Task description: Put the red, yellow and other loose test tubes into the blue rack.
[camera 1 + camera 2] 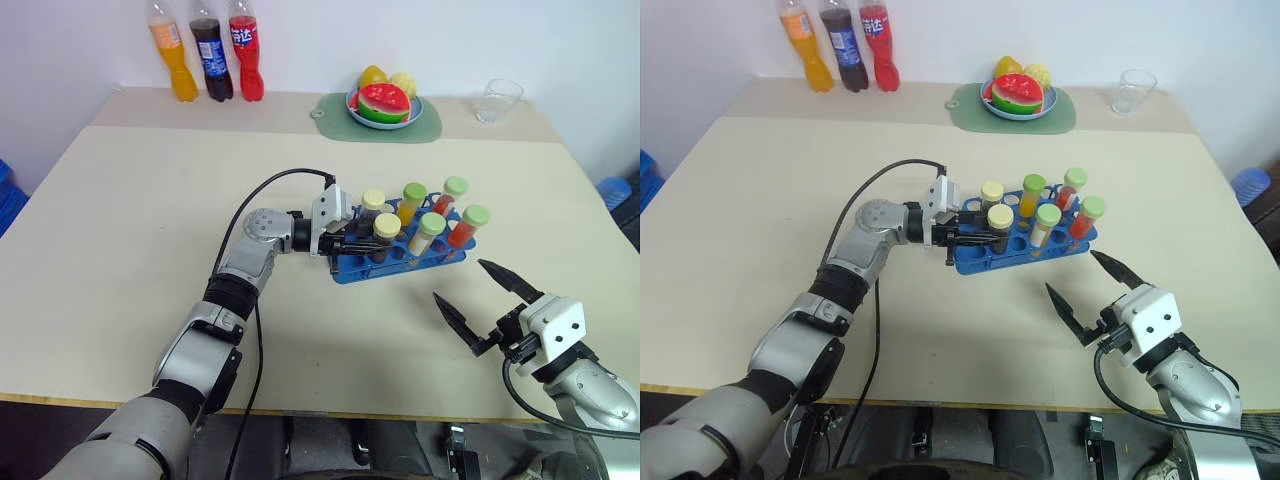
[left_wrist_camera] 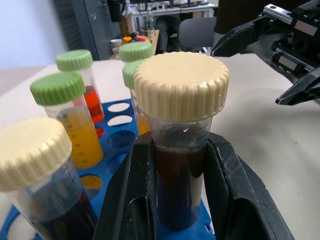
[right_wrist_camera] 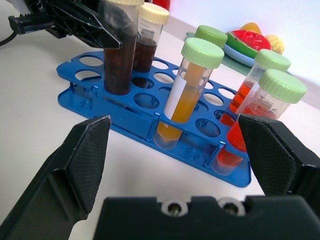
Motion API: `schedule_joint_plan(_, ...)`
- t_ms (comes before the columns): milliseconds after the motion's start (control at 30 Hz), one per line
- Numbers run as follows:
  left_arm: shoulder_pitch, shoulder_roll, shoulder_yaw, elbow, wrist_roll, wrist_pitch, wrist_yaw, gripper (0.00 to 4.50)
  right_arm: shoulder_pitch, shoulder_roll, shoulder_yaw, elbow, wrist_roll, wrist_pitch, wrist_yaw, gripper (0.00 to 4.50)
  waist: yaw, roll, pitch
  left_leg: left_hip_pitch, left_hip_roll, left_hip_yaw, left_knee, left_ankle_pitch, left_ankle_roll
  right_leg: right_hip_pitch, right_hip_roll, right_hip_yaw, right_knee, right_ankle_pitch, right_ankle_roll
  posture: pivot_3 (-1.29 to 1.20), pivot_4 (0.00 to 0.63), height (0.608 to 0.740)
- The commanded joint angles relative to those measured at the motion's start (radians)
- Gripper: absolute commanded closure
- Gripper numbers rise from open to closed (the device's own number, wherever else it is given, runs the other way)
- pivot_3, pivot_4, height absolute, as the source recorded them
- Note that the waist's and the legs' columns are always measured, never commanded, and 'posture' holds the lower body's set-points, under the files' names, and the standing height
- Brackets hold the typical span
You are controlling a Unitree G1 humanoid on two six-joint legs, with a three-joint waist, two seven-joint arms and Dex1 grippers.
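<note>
- The blue rack point(image 1: 400, 258) stood on the table point(image 1: 130, 200) near its middle, somewhat toward the right edge, well clear of the front edge.
- Six capped tubes stood upright in the rack: two with cream caps and dark brown liquid at the rack's left end, two green-capped tubes with yellow-orange liquid at its middle, and two green-capped tubes with orange-red liquid at its right end.
- The left gripper point(image 1: 352, 243) reached in level from the rack's left end, its black fingers point(image 2: 235, 185) clamped on the front dark brown tube point(image 2: 180, 150) just below that tube's cream cap; the tube's lower end sat in a rack hole.
- The second dark brown tube point(image 3: 147, 40) stood just behind it, free of the fingers.
- The right gripper point(image 1: 478, 295) hovered above the table near the front right corner, apart from the rack, its two fingers spread wide with nothing between them, aimed toward the rack.
- Along the far edge stood three soda bottles point(image 1: 208, 55) toward the left corner, a green mat point(image 1: 335, 110) bearing a plate of toy fruit point(image 1: 385, 100) at mid-edge, and a clear glass point(image 1: 498, 100) toward the right corner.
</note>
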State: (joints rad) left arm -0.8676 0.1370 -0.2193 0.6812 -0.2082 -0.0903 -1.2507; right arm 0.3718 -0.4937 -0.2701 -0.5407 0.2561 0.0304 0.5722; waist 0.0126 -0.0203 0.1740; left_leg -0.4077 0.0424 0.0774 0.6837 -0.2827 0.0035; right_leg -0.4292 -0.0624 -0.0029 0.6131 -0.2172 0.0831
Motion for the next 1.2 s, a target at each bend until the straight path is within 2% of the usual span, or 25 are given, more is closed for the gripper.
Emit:
schedule_joint_plan(33, -0.022, -0.009, 0.015, -0.023, -0.037, 0.104, -0.034, 3.27, -0.011, 0.003, -0.006, -0.004, 0.0, -0.023, -0.004, 0.0, 0.0, 0.0, 0.0, 0.0, 0.0, 0.0, 0.0, 0.0, 0.0, 0.0, 0.0, 0.0, 0.0, 0.0, 0.0, 0.0, 0.15, 0.74)
schedule_joint_plan(200, -0.027, -0.01, 0.06, -0.05, -0.028, 0.076, 0.064, 0.87, -0.003, 0.002, -0.016, 0.001, 0.008, -0.026, 0.002, 0.0, 0.0, 0.0, 0.0, 0.0, 0.0, 0.0, 0.0, 0.0, 0.0, 0.0, 0.0, 0.0, 0.0, 0.0, 0.0, 0.0, 0.15, 0.74)
schedule_joint_plan(400, 0.067, 0.07, 0.101, -0.207, -0.038, 0.037, 0.091, 0.87, 0.004, 0.006, -0.039, 0.034, 0.008, -0.021, -0.011, 0.0, -0.003, 0.0, 0.0, 0.0, 0.001, 0.0, 0.0, 0.0, 0.0, 0.0, 0.0, 0.0, 0.0, 0.0, 0.0, 0.0, 0.15, 0.74)
schedule_joint_plan(567, 0.213, 0.164, 0.169, -0.316, -0.081, 0.036, 0.095, 0.87, 0.049, 0.007, -0.064, 0.053, 0.026, -0.028, 0.003, 0.0, -0.002, 0.001, 0.0, 0.001, 0.002, 0.001, 0.0, 0.0, 0.0, 0.0, 0.0, 0.0, 0.001, 0.0, 0.0, 0.0, 0.15, 0.74)
schedule_joint_plan(833, 0.428, 0.295, 0.217, -0.539, -0.108, 0.071, 0.126, 0.87, 0.147, -0.008, -0.17, 0.067, 0.079, -0.052, 0.056, 0.0, 0.0, 0.001, -0.001, 0.001, 0.003, 0.001, 0.0, 0.0, 0.0, 0.0, -0.001, 0.0, 0.001, 0.0, 0.0, 0.0, 0.15, 0.74)
schedule_joint_plan(1000, 0.533, 0.37, 0.261, -0.644, -0.183, 0.177, 0.119, 0.87, 0.204, -0.005, -0.238, 0.067, 0.11, -0.062, 0.085, 0.0, -0.001, 0.003, -0.002, 0.002, 0.005, 0.001, 0.0, 0.0, 0.0, 0.0, 0.0, 0.0, 0.001, 0.0, 0.0, 0.0, 0.15, 0.74)
schedule_joint_plan(1200, 0.627, 0.393, 0.281, -0.769, -0.224, 0.257, 0.184, 0.87, 0.211, -0.004, -0.291, 0.094, 0.155, -0.056, 0.105, 0.0, -0.001, 0.004, -0.002, 0.002, 0.006, 0.001, 0.0, 0.0, 0.0, 0.0, -0.001, 0.0, 0.001, 0.0, 0.0, 0.0, 0.15, 0.74)
